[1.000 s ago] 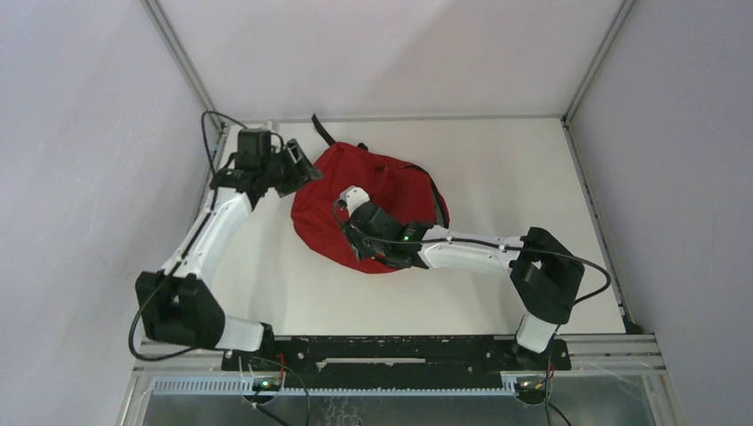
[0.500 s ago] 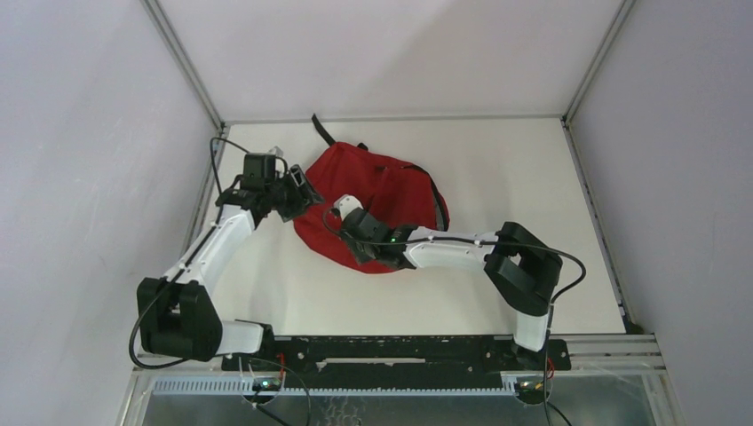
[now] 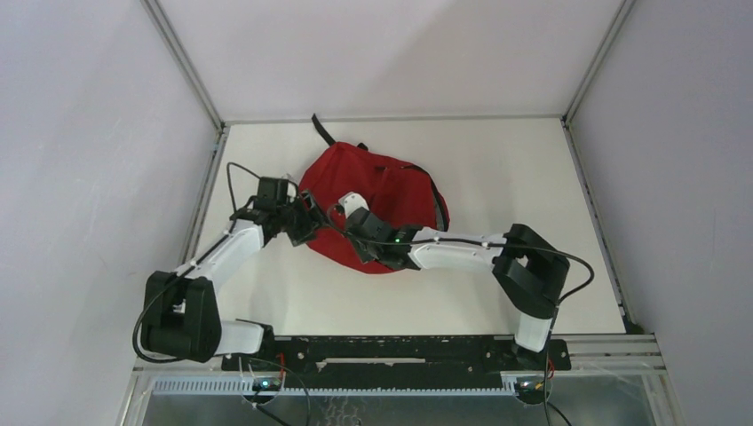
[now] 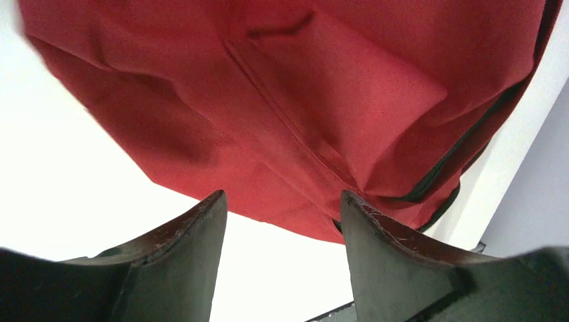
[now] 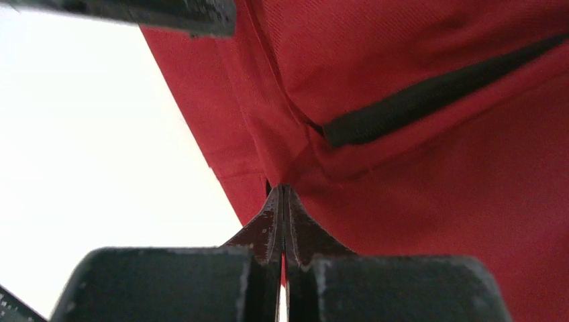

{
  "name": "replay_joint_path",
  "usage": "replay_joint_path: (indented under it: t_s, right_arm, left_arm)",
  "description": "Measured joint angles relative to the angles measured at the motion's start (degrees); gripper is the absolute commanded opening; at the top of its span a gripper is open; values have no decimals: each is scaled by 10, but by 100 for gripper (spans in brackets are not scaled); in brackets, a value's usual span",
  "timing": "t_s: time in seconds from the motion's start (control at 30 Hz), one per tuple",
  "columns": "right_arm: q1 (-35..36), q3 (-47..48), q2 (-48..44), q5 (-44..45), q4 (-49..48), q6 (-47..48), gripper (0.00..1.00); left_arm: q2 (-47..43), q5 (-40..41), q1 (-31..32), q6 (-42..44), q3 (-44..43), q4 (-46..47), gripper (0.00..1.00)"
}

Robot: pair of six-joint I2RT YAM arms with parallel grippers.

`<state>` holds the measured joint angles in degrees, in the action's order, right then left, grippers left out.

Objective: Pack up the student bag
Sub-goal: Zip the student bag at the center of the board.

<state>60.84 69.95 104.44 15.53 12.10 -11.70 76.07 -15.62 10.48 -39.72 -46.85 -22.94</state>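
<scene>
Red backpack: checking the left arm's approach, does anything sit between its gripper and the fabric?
Nothing visible does. The left gripper is open at the edge of the red backpack, only table and fabric between its fingers. The right gripper is shut and empty.

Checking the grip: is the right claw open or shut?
Shut: the right claw has its fingers pressed together, with nothing between them.
</scene>
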Motion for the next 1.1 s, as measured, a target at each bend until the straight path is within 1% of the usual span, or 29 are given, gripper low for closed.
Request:
replay_joint_path:
  t_s: [0.17, 0.3, 0.4, 0.53, 0.57, 0.6, 0.67, 0.7, 0.73, 0.77, 0.97, 1.1]
  right_arm:
    - [1, -43, -59, 3, 0, -17, 0]
    - [4, -61, -73, 7, 0, -28, 0]
    - [10, -71, -73, 9, 2, -36, 0]
    - [16, -82, -76, 12, -1, -48, 0]
    - [17, -87, -81, 14, -1, -51, 0]
    - [19, -96, -89, 17, -3, -55, 0]
    - [19, -116, -111, 22, -4, -60, 0]
    - [19, -125, -122, 24, -3, -64, 0]
    - [19, -133, -134, 26, -4, -68, 0]
    - [19, -140, -143, 27, -5, -71, 0]
    - [19, -187, -177, 47, -12, -99, 0]
    - [14, -236, -217, 61, -12, -127, 0]
  left_arm:
    - [4, -1, 45, -30, 21, 29, 68]
    - [17, -2, 64, -54, 25, 59, 67]
    - [32, -3, 70, -65, 25, 80, 63]
    - [60, -2, 70, -72, 25, 93, 56]
    - [67, -1, 70, -73, 25, 95, 52]
    - [74, 0, 70, -74, 25, 97, 43]
    - [84, 3, 70, -75, 24, 99, 25]
    - [87, 4, 70, -79, 24, 100, 10]
    - [89, 6, 70, -79, 24, 99, 1]
    - [90, 7, 70, -80, 24, 98, 0]
    - [89, 12, 62, -78, 12, 80, 0]
    - [73, 14, 29, -78, 10, 53, 0]
